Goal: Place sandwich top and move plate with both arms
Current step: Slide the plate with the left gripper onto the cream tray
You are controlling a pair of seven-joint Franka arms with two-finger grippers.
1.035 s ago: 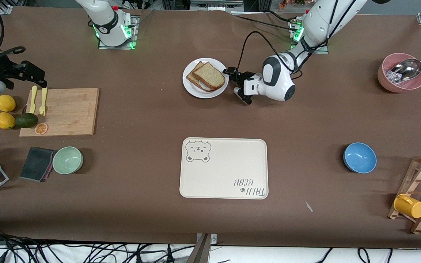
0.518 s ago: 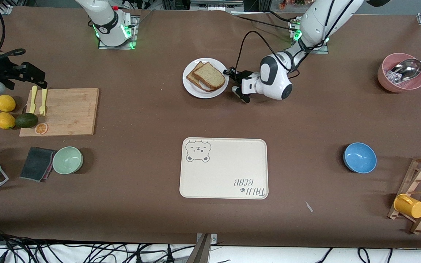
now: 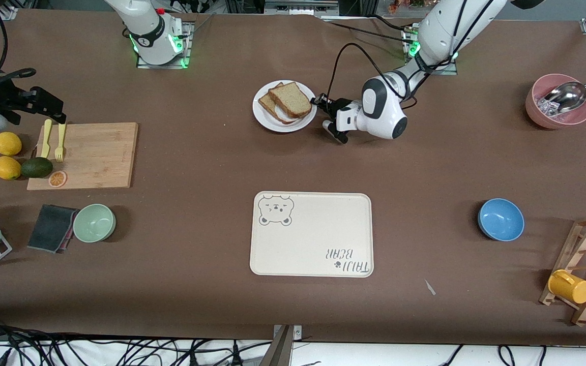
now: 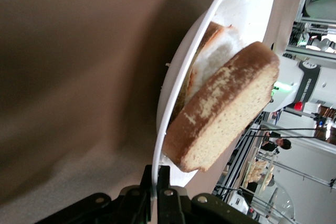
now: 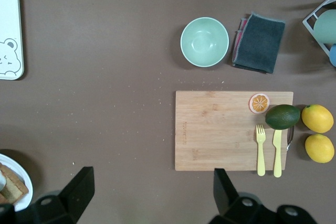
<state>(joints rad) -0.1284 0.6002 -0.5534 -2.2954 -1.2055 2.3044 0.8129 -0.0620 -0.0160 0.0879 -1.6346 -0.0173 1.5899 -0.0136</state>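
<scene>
Left wrist view: left tool [image 4: 156,192] on plate [image 4: 173,103] rim

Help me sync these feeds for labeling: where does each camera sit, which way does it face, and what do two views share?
Front: high across the table, facing both arms' bases; the left gripper is shut on the plate.
Left wrist: on the left arm, looking along the gripper at the plate's rim and sandwich top.
Right wrist: on the right arm, looking down at the cutting board; right gripper open.
Shared: the plate, in all three views.
</scene>
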